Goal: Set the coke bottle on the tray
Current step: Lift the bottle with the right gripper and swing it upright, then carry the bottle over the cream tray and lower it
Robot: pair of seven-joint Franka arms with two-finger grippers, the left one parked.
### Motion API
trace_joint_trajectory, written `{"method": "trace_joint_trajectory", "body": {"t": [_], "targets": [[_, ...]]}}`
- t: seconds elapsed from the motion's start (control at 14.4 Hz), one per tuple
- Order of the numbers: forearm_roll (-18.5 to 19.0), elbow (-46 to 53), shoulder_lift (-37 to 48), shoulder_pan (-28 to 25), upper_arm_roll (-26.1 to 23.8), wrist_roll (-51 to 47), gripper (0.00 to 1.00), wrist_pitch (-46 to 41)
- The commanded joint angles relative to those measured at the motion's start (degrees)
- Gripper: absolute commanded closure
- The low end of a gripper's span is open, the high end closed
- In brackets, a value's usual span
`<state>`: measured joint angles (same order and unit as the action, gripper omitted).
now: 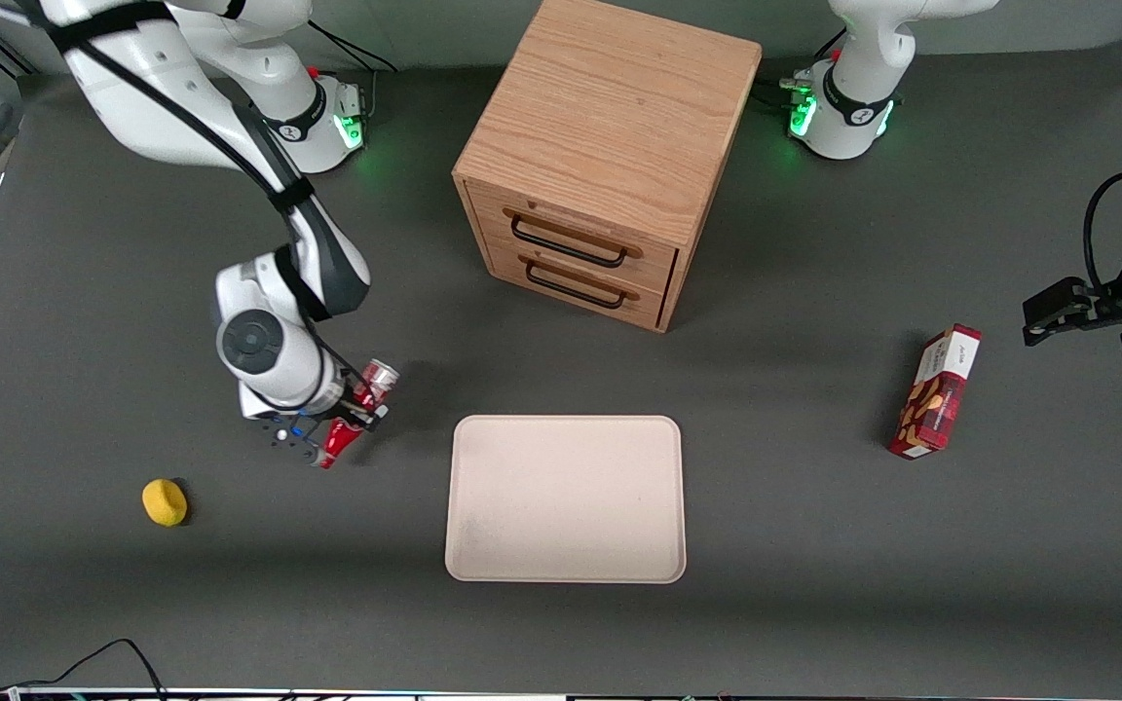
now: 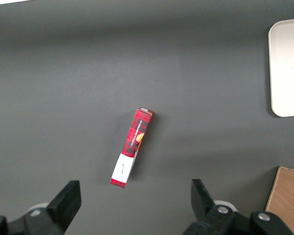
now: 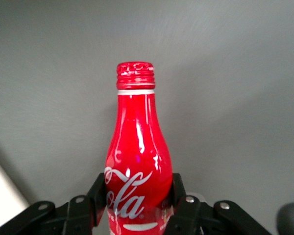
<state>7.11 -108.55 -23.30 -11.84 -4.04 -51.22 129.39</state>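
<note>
The coke bottle (image 1: pixel 356 414) is a slim red bottle with white script, held tilted above the table, silver base up and capped neck down. My right gripper (image 1: pixel 358 413) is shut on its body, beside the tray toward the working arm's end. In the right wrist view the bottle (image 3: pixel 137 156) fills the middle, with black fingers (image 3: pixel 177 188) pressed on both sides of its body and my gripper (image 3: pixel 137 196) closed round it. The beige tray (image 1: pixel 566 498) lies flat, nearer the front camera than the drawer cabinet. Its corner shows in the left wrist view (image 2: pixel 287 68).
A wooden two-drawer cabinet (image 1: pixel 600 156) stands farther from the front camera than the tray. A yellow object (image 1: pixel 165 502) lies toward the working arm's end. A red-and-white snack box (image 1: pixel 936 391) lies toward the parked arm's end, also in the left wrist view (image 2: pixel 132 148).
</note>
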Motion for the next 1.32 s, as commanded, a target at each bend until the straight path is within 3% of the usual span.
{"method": "trace_joint_trajectory", "body": {"t": [0.0, 0.21, 0.42, 0.63, 1.04, 1.25], "targets": [[-2.00, 3.77, 9.13, 1.55, -0.97, 5.85, 1.00, -13.15], [-6.14, 13.68, 12.31, 3.13, -0.79, 11.84, 1.00, -28.54], [-6.23, 22.49, 11.17, 3.93, -0.79, 14.04, 1.00, -37.79], [-6.23, 26.26, 6.98, 3.05, -1.14, 13.17, 1.00, -37.99], [-5.44, 52.45, -19.12, -5.99, 0.25, 9.30, 1.00, -38.52], [-5.36, 55.29, -26.34, -8.36, 0.44, 13.76, 1.00, -29.32]]}}
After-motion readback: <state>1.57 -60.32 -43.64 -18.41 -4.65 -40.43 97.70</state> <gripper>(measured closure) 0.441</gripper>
